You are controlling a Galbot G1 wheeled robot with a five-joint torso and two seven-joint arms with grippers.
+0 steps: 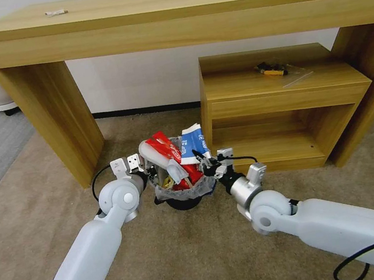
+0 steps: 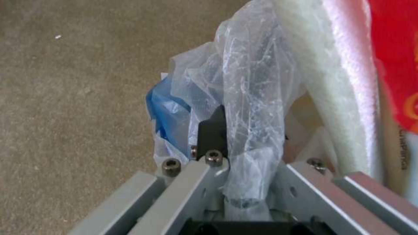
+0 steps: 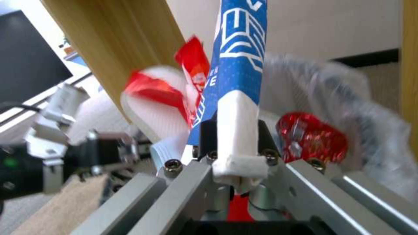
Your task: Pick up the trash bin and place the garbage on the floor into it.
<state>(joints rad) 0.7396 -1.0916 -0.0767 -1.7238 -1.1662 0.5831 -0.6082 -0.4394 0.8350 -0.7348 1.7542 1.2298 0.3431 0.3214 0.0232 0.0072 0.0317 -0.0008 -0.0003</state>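
Beige floor (image 1: pixel 190 253) (short-pile carpet) carries the trash bin (image 1: pixel 183 192); left gripper (image 1: pixel 146 167) clamps its bag rim, right gripper (image 1: pixel 202 159) clamps the blue-white carton (image 1: pixel 194 143).

A long wooden desk (image 1: pixel 176 14) and low shelf unit (image 1: pixel 281 106) stand against a white wall (image 1: pixel 140 81) on beige carpet (image 1: pixel 192 262).

1. the floor (image 1: pixel 190 253) is beige short-pile carpet.
2. the trash bin (image 1: pixel 183 192), stuffed with garbage (image 1: pixel 170 154), stands on it just before the wooden surface (image 1: pixel 176 14).
3. a low wooden shelf (image 1: pixel 282 110) stands beside the bin.
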